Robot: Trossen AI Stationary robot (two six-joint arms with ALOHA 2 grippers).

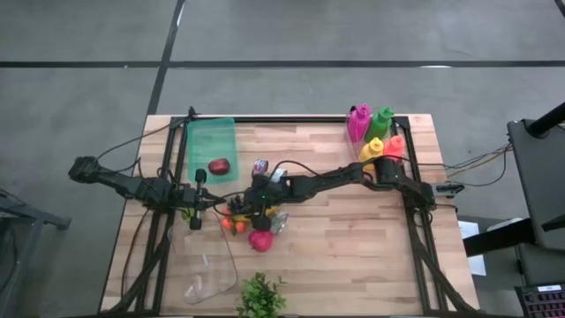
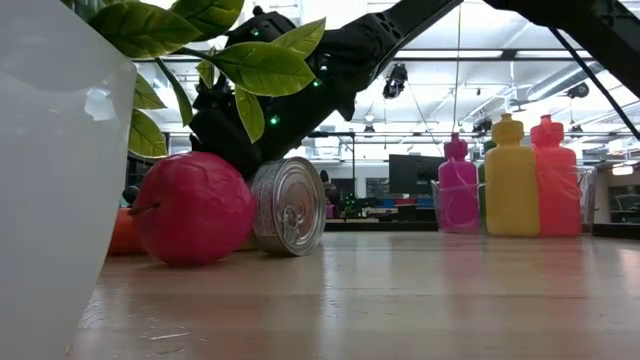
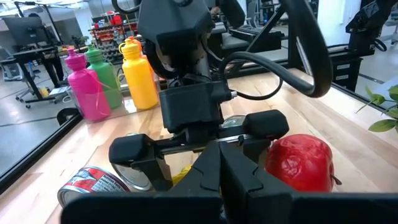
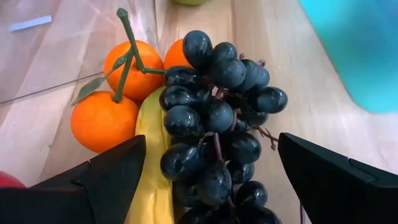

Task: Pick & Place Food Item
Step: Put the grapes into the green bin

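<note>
At desk (image 1: 353, 238) centre, right gripper (image 4: 211, 168) hung over fruit pile, fingers (image 4: 106, 174) spread wide either side of dark grape bunch (image 4: 217, 118), not yet touching it. Grapes lay against banana (image 4: 149, 155), three oranges (image 4: 109, 99) just beside. Red apple (image 2: 190, 208) and tin can (image 2: 290, 205) on its side sat next to pile. Another red fruit (image 1: 219, 166) lay in green tray (image 1: 212, 137). Left gripper (image 1: 196, 216) waited just beside pile, pointing at it, fingers (image 3: 249, 180) pressed together. Coloured bottles (image 1: 375, 132) stood at far corner.
</note>
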